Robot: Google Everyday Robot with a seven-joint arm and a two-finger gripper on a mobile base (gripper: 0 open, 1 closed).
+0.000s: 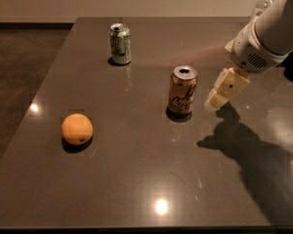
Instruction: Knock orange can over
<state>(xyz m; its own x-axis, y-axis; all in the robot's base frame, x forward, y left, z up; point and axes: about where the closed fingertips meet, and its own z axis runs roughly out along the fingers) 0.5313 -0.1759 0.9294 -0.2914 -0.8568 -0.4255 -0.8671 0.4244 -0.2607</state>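
Note:
The orange can [182,90] stands upright near the middle of the dark table [136,179], orange-tan with dark cursive lettering and a silver top. My gripper [218,99] hangs from the white arm at the right, a little above the table. Its cream tip is just to the right of the can, apart from it by a small gap.
A white-and-green can [120,44] stands upright at the back left. A round orange fruit [77,128] lies at the front left. The table's left edge drops to a dark floor. The arm's shadow falls on the table's right side.

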